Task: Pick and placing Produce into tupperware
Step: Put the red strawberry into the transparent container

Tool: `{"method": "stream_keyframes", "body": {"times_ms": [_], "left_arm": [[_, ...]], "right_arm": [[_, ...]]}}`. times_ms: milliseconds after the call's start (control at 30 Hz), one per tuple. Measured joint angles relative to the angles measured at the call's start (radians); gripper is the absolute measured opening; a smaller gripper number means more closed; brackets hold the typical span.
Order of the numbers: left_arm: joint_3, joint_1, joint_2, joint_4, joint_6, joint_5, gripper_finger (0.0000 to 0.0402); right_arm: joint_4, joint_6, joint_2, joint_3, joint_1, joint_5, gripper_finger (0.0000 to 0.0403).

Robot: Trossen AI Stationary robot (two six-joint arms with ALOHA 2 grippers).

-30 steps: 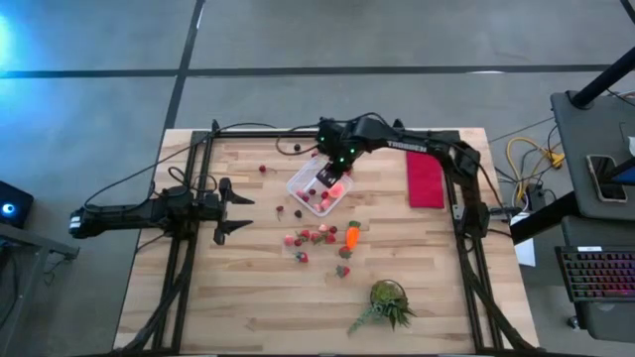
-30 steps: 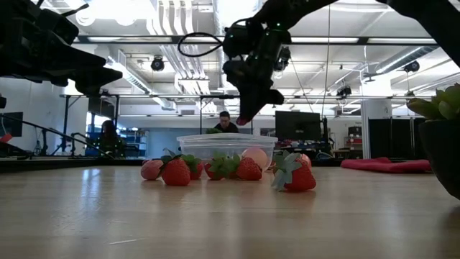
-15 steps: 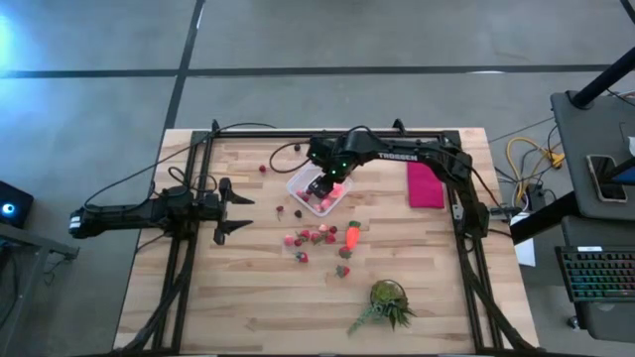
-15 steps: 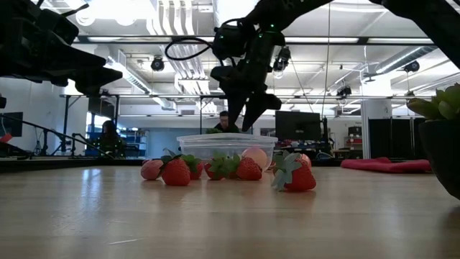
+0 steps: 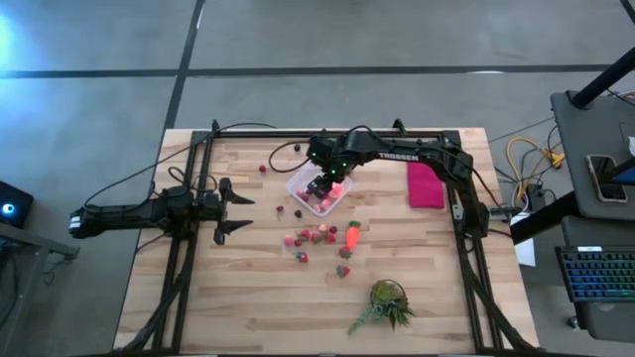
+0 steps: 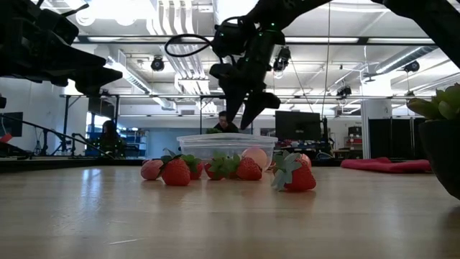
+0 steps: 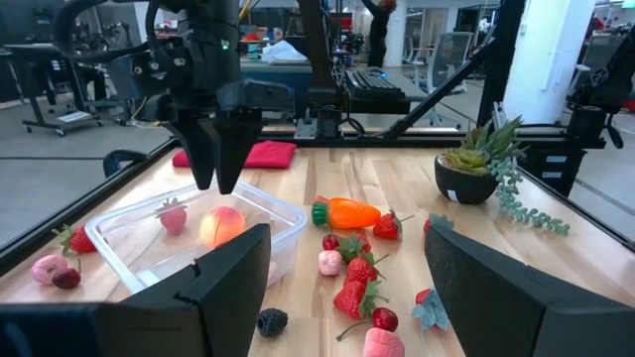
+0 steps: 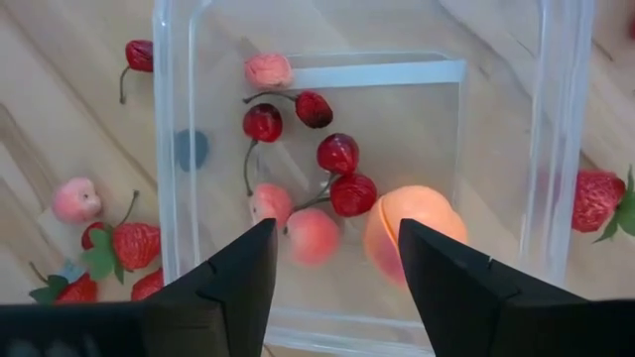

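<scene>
The clear tupperware (image 5: 298,182) stands on the table's far middle. It holds produce: dark cherries (image 8: 338,154), a peach (image 8: 417,213) and pink pieces. My right gripper (image 5: 319,185) hangs just above it, open, with nothing between its fingers (image 8: 337,288). More produce lies on the wood near it: strawberries (image 5: 306,238) and an orange carrot (image 5: 351,236). My left gripper (image 5: 233,209) waits open at the table's left, level, pointing toward the tupperware (image 7: 268,213).
A magenta cloth (image 5: 425,183) lies to the right of the tupperware. A potted green plant (image 5: 387,297) stands near the front edge. Loose berries (image 5: 263,169) lie to the far left of the tupperware. A person (image 6: 225,122) shows in the room behind the table.
My right gripper has gone a little toward the table's left and near edge, over the tupperware's middle, and has opened. The small red piece that it held between its fingertips has left them.
</scene>
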Motion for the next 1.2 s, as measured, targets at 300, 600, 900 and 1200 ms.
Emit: {"method": "stream_keyframes", "body": {"times_ms": [300, 600, 900, 1200], "left_arm": [[0.000, 0.000, 0.000, 0.000, 0.000, 0.000, 0.0255], [0.000, 0.000, 0.000, 0.000, 0.000, 0.000, 0.0255], [0.000, 0.000, 0.000, 0.000, 0.000, 0.000, 0.0255], [0.000, 0.000, 0.000, 0.000, 0.000, 0.000, 0.0255]], "right_arm": [[0.115, 0.000, 0.000, 0.000, 0.000, 0.000, 0.0203], [0.226, 0.057, -0.001, 0.000, 0.002, 0.000, 0.0203], [0.278, 0.243, -0.001, 0.044, -0.003, -0.035, 0.0203], [0.333, 0.154, -0.001, 0.197, -0.003, -0.021, 0.0203]]}}
